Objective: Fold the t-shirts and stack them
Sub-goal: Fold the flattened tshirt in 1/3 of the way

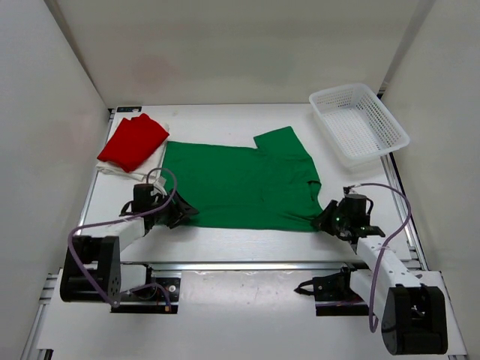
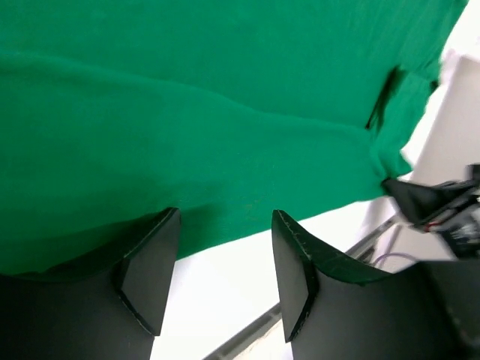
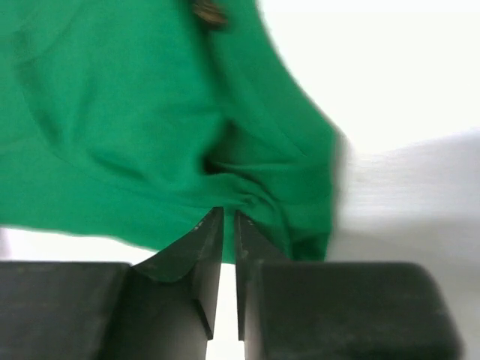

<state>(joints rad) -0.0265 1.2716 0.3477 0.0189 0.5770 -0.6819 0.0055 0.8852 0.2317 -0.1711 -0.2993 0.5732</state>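
The green t-shirt (image 1: 240, 184) lies spread flat in the middle of the table. A folded red t-shirt (image 1: 133, 141) rests at the back left on a white t-shirt (image 1: 114, 172), which only peeks out beneath it. My left gripper (image 1: 180, 211) is at the green shirt's near left corner. Its jaws (image 2: 223, 225) stand open with bare table between them, and the green hem (image 2: 225, 150) lies just past the tips. My right gripper (image 1: 325, 220) is at the near right corner, shut on a bunched fold of the green cloth (image 3: 229, 214).
A white mesh basket (image 1: 358, 122) stands at the back right, just beyond the green shirt's sleeve. White walls close in the table on the left, back and right. A metal rail (image 1: 247, 264) runs along the near edge in front of the arm bases.
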